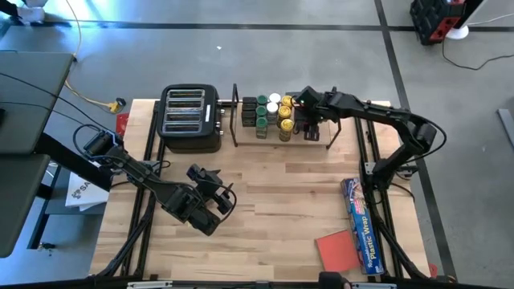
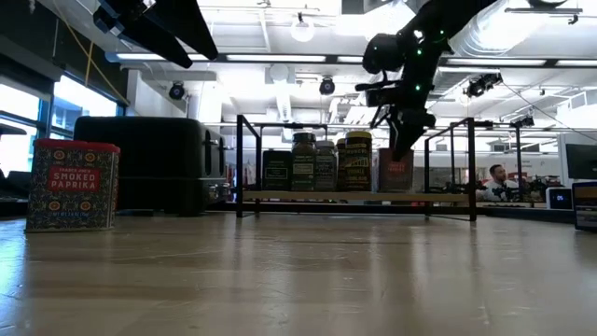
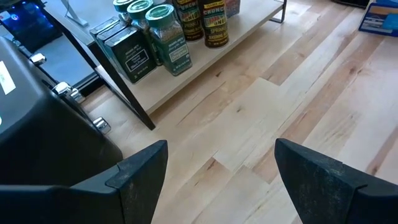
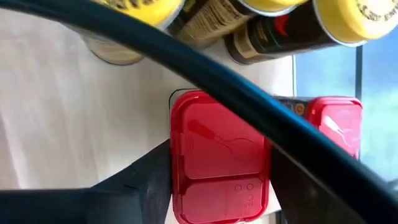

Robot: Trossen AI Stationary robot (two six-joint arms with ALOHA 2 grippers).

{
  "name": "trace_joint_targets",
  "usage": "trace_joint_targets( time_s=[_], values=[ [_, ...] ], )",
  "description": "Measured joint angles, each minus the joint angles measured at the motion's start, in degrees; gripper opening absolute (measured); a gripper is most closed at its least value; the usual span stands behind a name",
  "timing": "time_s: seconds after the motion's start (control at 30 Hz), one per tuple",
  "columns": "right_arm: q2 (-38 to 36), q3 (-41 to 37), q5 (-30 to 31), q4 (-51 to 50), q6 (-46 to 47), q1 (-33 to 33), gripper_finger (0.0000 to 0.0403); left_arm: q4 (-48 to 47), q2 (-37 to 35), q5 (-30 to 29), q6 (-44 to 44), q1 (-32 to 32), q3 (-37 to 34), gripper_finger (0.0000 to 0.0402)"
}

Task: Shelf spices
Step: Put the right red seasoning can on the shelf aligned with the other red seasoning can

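At the shelf, right pincer (image 4: 217, 180) straddles a red tin (image 4: 219, 167), parted; left pincer (image 3: 221, 180) gapes over bare table (image 1: 281, 201).

Spices (image 1: 269, 115) stand on the shelf (image 1: 341, 136) — toaster (image 1: 190, 118) beside it.

A lab or workshop: exposed ceiling ducts (image 2: 522, 37), strip lights (image 2: 280, 58), concrete floor (image 1: 241, 56), monitors (image 2: 580, 161) behind the wooden table (image 1: 273, 209).
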Motion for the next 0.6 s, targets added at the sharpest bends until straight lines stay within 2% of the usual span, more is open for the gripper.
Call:
trace_joint_targets(
  time_s=[0.23, 0.43, 0.6],
  values=[
    [0.24, 0.00, 3.33, 1.41, 0.28, -0.34, 0.0265, 0.04, 0.00, 0.09, 0.00, 0.00, 0.00, 0.0292],
    [0.14, 1.47, 6.02, 0.21, -1.46, 0.57, 0.0267, 0.04, 0.00, 0.11, 0.00, 0.00, 0.00, 0.0292],
    [-0.97, 3.82, 6.74, -4.57, 0.50, 2.90, 0.0268, 0.10, 0.00, 0.24, 0.00, -0.08, 0.00, 0.0292]
  ],
)
